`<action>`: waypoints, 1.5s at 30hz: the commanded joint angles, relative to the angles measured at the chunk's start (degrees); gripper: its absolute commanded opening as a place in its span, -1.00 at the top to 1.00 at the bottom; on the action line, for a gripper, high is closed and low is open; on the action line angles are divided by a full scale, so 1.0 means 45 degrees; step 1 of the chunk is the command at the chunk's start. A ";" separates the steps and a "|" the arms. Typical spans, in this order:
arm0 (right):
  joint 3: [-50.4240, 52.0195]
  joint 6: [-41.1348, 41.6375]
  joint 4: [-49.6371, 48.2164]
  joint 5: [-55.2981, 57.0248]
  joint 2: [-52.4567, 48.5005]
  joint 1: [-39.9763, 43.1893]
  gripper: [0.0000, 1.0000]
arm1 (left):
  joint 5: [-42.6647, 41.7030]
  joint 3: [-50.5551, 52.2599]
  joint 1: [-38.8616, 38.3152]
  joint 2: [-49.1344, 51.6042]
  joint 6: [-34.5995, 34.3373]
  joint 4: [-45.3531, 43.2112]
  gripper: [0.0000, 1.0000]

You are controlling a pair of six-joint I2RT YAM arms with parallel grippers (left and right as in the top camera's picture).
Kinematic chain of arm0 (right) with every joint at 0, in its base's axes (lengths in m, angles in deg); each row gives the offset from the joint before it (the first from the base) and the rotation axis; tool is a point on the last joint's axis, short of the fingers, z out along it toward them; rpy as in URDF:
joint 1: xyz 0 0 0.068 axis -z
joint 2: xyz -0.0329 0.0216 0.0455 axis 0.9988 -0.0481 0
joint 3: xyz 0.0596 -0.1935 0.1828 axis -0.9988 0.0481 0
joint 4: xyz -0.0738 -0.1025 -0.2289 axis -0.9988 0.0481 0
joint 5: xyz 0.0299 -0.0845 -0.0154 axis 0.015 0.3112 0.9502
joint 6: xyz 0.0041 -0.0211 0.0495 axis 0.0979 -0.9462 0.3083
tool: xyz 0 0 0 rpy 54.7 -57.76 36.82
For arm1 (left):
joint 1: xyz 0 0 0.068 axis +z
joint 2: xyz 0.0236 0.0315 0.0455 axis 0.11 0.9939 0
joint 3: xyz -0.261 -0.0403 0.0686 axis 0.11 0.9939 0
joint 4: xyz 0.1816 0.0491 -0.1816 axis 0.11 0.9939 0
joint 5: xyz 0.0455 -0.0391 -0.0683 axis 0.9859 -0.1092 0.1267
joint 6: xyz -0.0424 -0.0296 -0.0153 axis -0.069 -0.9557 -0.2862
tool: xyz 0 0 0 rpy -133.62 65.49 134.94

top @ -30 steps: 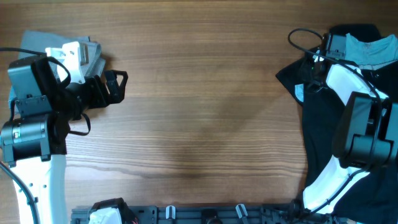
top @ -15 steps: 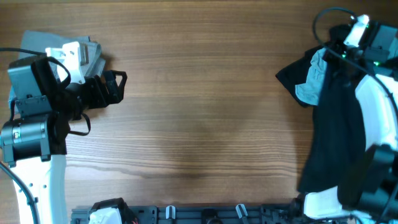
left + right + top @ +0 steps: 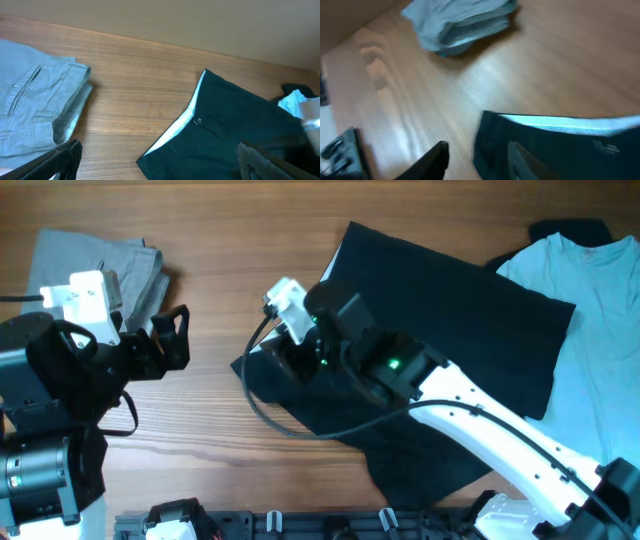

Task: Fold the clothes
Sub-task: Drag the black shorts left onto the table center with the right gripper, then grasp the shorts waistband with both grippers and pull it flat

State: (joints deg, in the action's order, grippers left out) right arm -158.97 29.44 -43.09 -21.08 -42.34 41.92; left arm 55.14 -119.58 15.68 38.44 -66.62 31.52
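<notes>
The right arm has swung from the far right edge to mid-desk, and the dark garment point(image 3: 470, 330) has come with it — it was heaped at the right and now lies spread across the middle, askew. The left arm has barely shifted.

The right fingers point(image 3: 436, 159) stand somewhat apart with the garment's near edge running between them. That view is blurred, so I cannot tell whether they grip the cloth. The left fingers point(image 3: 57, 159) are wide open and hold nothing, hovering between the folded grey trousers point(image 3: 30, 110) and the garment's waistband.

What could go wrong, as I judge it:
- The garment sits crooked and its lower part disappears under the right arm. A fold begun from here would likely come out skewed or trap a wrinkle.
- Its right corner meets the light blue shirt point(image 3: 590, 300). A further pull leftward could drag the shirt along.
- The folded grey trousers lie near the left arm, so a reach across them could knock the stack loose.
- The loose cable point(image 3: 262, 405) by the right wrist lies over the cloth and might catch it.
</notes>
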 commanded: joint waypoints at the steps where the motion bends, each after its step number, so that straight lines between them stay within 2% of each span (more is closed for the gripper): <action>1: -0.0447 0.0661 0.0029 0.1001 0.1758 0.1870 -0.05 | -0.0481 -0.0223 -0.0476 0.0937 0.0107 -0.0087 -0.97; 3: -0.0447 0.1258 0.0044 0.0996 0.2754 0.3327 -0.08 | -0.0544 -0.0223 -0.1287 0.2059 0.0194 -0.0044 -0.94; 6: -0.0447 0.2035 0.0816 0.0855 0.3944 0.5727 -0.16 | -0.0539 -0.0223 -0.3449 0.5047 0.1375 -0.0306 -0.88; 10: -0.0442 0.2443 0.2501 0.0792 0.4163 0.7883 -0.17 | -0.0481 -0.0223 -0.5639 0.9029 0.2584 -0.2356 -0.78; 11: -0.0442 0.2628 0.2914 0.0801 0.4109 0.8189 -0.17 | -0.0486 -0.0223 -0.6013 0.9836 0.2914 -0.3065 -0.74; 15: -0.0437 0.2603 0.3934 0.0816 0.3745 0.8680 -0.19 | -0.0170 -0.0223 -0.6863 1.2050 0.3852 -0.5455 -0.38; 21: -0.0437 0.2613 0.4634 0.0855 0.2812 0.8684 -0.20 | 0.0369 -0.0223 -0.6999 1.3984 0.3842 -0.7329 -0.28; 23: -0.0437 0.2623 0.4653 0.0855 0.2433 0.8684 -0.18 | 0.0364 -0.0223 -0.7033 1.4605 0.3842 -0.7538 -0.18; 25: -0.0437 0.2633 0.4648 0.0855 0.2278 0.8684 -0.14 | 0.0364 -0.0223 -0.7033 1.4897 0.3818 -0.7538 -0.02; 31: -0.0437 0.2633 0.4609 0.0865 0.2142 0.8684 -0.06 | -0.0204 -0.0209 -0.7033 1.5188 0.3789 -0.7397 0.92; 33: -0.0437 0.2633 0.4600 0.0865 0.2142 0.8684 -0.04 | 0.0486 -0.0209 -0.6849 1.5188 0.3677 -0.7499 0.92; 34: -0.0437 0.2633 0.4590 0.0865 0.2142 0.8684 -0.04 | 0.1433 -0.0209 -0.6630 1.5188 0.2987 -0.7665 0.92; 35: -0.0437 0.2628 0.4571 0.0865 0.2142 0.8684 -0.03 | 0.3405 -0.0209 -0.6062 1.5188 0.1574 -0.7927 0.92; 36: -0.0437 0.2633 0.4571 0.0869 0.2142 0.8684 -0.04 | 0.4430 -0.0228 -0.5440 1.5188 0.0699 -0.8063 0.92; 37: -0.0437 0.2618 0.4571 0.0874 0.2142 0.8684 -0.04 | 0.4658 -0.0311 -0.4760 1.5183 0.0282 -0.8068 0.92; 40: -0.0437 0.2618 0.4566 0.0928 0.2137 0.8684 -0.05 | 0.4328 -0.0714 -0.2118 1.5183 -0.1127 -0.8004 0.92; 42: -0.0437 0.2623 0.4566 0.1083 0.2050 0.8684 -0.11 | 0.2045 -0.0918 -0.0782 1.5178 -0.1209 -0.7956 0.92; 43: -0.0437 0.2613 0.4580 0.1297 0.1967 0.8684 -0.12 | 0.1117 -0.0947 -0.0457 1.5135 -0.1175 -0.7849 0.85; 45: -0.0408 0.2623 0.4707 0.1540 0.1622 0.8684 -0.14 | 0.0539 -0.0947 -0.0335 1.5067 -0.1171 -0.7553 0.60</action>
State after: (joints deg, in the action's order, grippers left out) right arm -160.63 41.02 -22.32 -16.64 -32.41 80.72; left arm 65.85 -122.84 14.63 105.80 -69.79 -3.91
